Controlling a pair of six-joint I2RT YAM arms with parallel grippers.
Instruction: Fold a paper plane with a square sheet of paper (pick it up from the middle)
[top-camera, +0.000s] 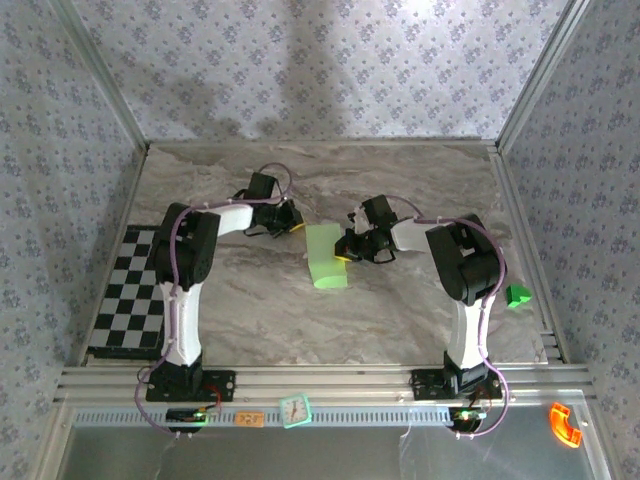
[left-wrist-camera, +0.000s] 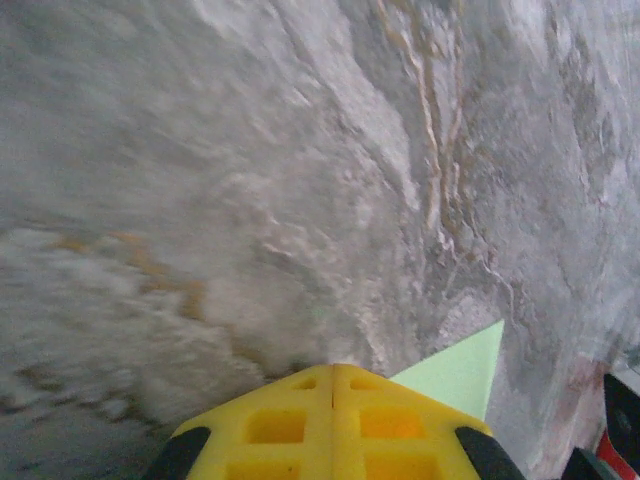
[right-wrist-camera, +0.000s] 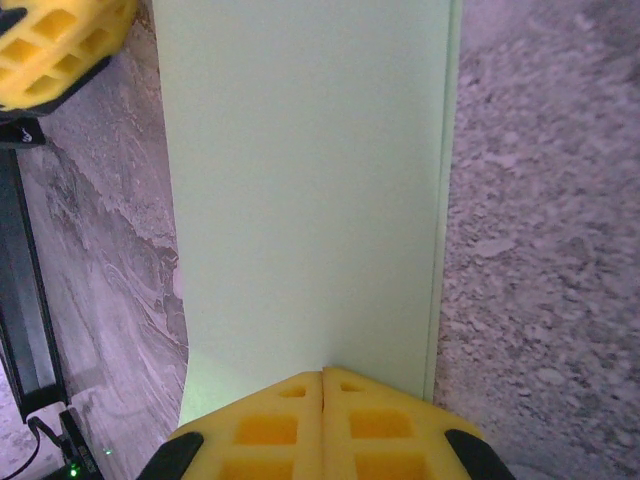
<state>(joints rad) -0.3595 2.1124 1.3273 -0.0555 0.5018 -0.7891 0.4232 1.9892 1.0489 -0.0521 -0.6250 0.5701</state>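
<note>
Green paper (top-camera: 328, 262) lies on the table (top-camera: 400, 320) — left jaws closed, empty beside it, right jaws closed at its edge.

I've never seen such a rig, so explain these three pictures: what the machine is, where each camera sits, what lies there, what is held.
Two robot arms stand on a marble table. The overhead picture looks down from behind them; the other two come from cameras on each wrist, showing yellow fingers. A folded pale green sheet of paper lies between them; a checkered board and a small green block sit aside. The right gripper is shut at the paper's edge; pinching or pressing, I cannot tell. The left gripper is shut beside it, holding nothing visible.
</note>
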